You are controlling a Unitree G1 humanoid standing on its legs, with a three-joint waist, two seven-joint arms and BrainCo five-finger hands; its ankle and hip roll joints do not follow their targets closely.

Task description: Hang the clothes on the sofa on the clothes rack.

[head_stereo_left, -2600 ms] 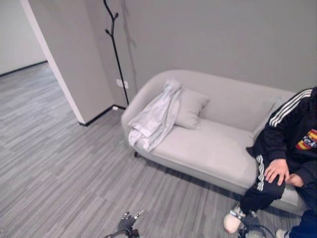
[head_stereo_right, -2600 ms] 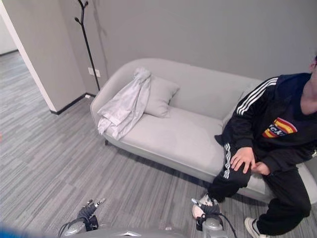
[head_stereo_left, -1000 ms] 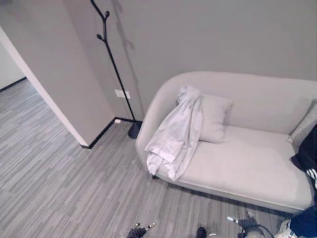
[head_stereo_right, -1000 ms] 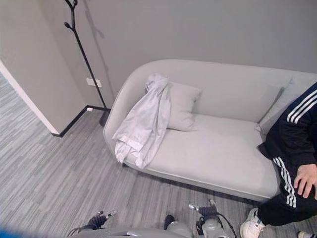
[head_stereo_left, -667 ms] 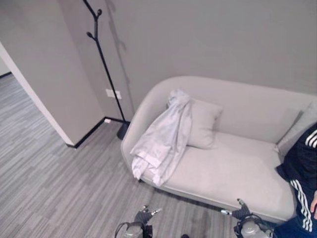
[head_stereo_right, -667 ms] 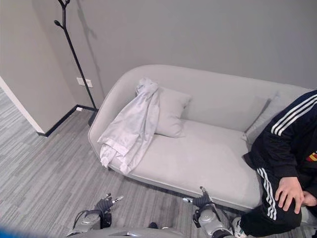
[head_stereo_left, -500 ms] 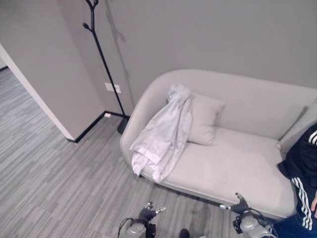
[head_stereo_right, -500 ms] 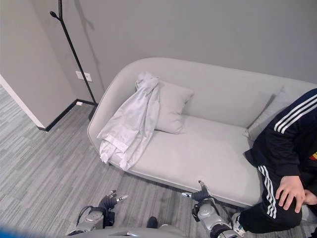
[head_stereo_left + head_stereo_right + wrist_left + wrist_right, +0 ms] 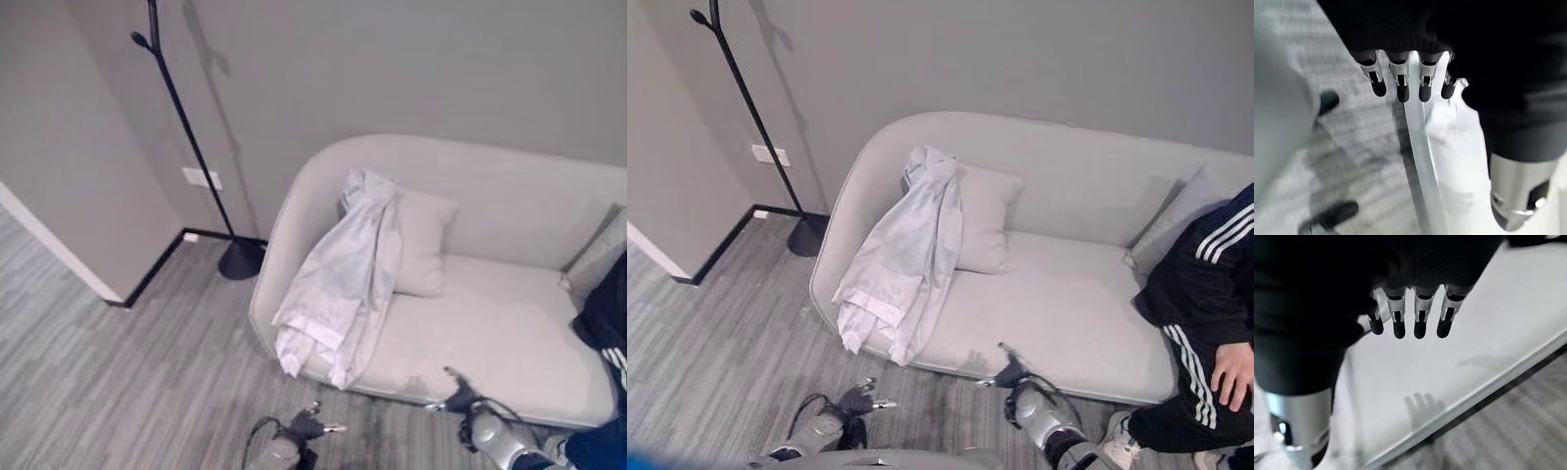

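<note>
Clothes [image 9: 345,277] draped on sofa [image 9: 490,333], beyond left hand [image 9: 312,425], fingers relaxed.

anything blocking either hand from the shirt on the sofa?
Nothing visible. The white shirt hangs over the sofa's front edge, front side exposed. The left hand and right hand hover low before it, both open, with bare floor between.

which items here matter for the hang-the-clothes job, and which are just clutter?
Job:
- crumpled white garment draped over the cushion and the seat's left end
- curved light-grey sofa
- black pole clothes rack with round base, standing beside the sofa's left end
- left hand and right hand, both open, holding nothing

Not part of it:
- grey square cushion
- person in dark striped tracksuit seated on the sofa
</note>
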